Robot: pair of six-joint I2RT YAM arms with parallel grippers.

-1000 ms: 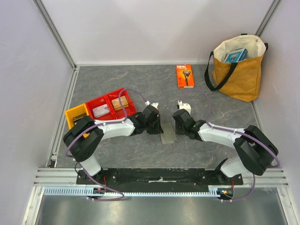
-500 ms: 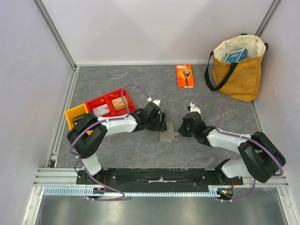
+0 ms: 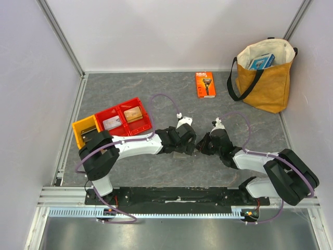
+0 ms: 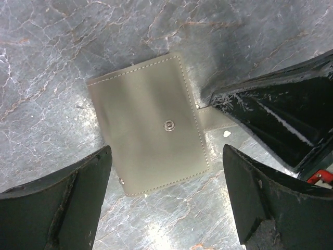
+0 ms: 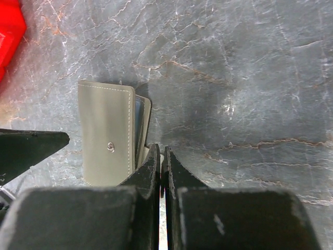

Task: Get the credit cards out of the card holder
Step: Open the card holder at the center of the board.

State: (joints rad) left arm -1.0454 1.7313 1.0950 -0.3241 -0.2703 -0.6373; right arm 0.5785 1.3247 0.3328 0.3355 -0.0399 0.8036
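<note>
The card holder [image 4: 148,125] is a flat grey wallet with a snap stud, lying closed on the dark marbled table. My left gripper [image 4: 166,151] hovers over it, open wide, one finger on each side and neither touching it. In the top view the left gripper [image 3: 183,141] covers most of the wallet. The short closing tab [image 4: 210,119] runs right into the tips of my right gripper [image 5: 160,148], which is shut on it at the card holder's [image 5: 106,133] right edge. A light blue lining shows between the flaps. The credit cards are hidden.
Red bins [image 3: 122,119] and a yellow bin [image 3: 83,127] with small items stand to the left. An orange razor package [image 3: 205,84] lies at the back. A tan bag [image 3: 263,75] holding a blue box stands at the back right. Walls enclose the table.
My left gripper opened over the card holder. My right gripper shut on the tab. The wallet now lies nearer the front.
</note>
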